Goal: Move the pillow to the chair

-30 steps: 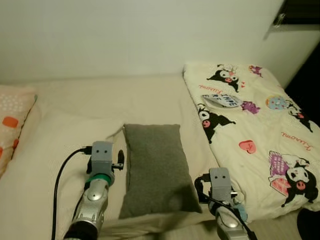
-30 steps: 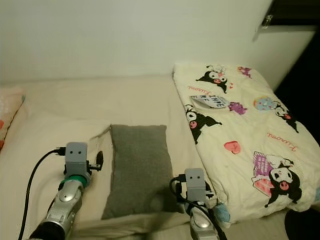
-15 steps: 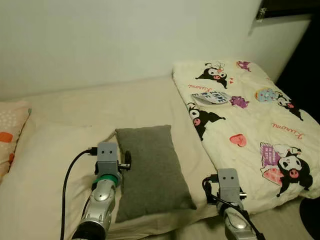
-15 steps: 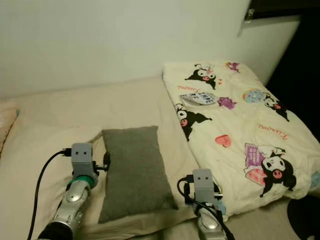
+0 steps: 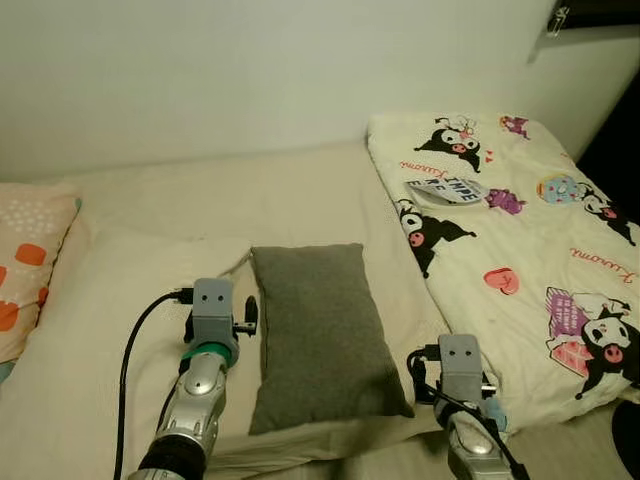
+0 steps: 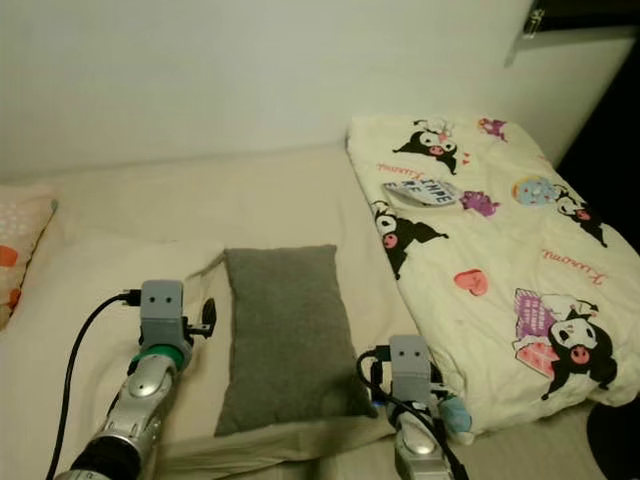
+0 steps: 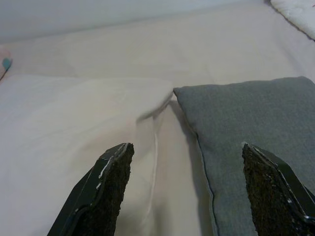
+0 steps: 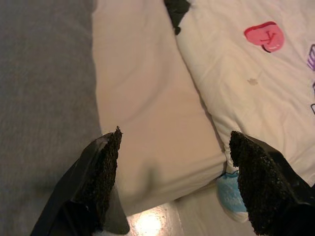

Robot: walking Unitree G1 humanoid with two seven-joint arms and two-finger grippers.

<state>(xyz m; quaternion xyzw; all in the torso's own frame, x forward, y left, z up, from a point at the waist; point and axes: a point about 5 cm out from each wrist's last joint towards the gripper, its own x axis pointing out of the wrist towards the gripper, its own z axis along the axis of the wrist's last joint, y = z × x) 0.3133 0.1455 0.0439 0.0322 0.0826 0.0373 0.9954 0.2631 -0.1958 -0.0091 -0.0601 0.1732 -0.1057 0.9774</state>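
Pillow [image 5: 322, 335] unmoved; left pincer [image 7: 189, 189] and right pincer [image 8: 179, 179] stay spread.

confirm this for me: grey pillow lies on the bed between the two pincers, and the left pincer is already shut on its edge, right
Not quite. The grey pillow does lie on the bed between them, but the left pincer is open, straddling its edge without gripping, as the left wrist view shows.
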